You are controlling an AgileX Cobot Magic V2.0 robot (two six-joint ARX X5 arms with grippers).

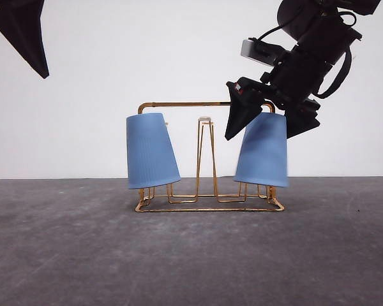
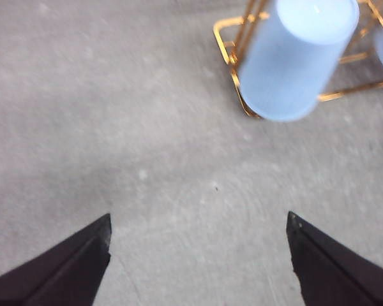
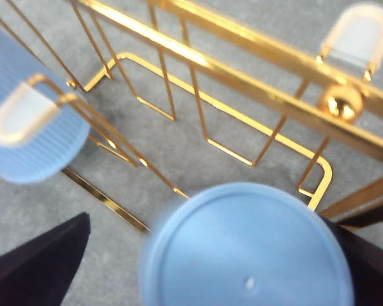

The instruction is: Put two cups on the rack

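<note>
Straddling the right cup (image 1: 263, 152) on the rack (image 1: 204, 104), the right gripper (image 1: 271, 124) jaws spread wide, gripping nothing

The right arm (image 1: 306, 57) is showing a matte black, blocky casing, with a small grey box-shaped module (image 1: 263, 52) sitting on its upper side and black cables (image 1: 335, 70) looping along its outer edge. The right gripper (image 1: 268, 124) is ending in two black wedge-shaped fingers, a tiny red mark showing near their base. The left gripper (image 2: 198, 261) is showing two plain black, pointed triangular fingers (image 2: 64, 268).
</note>
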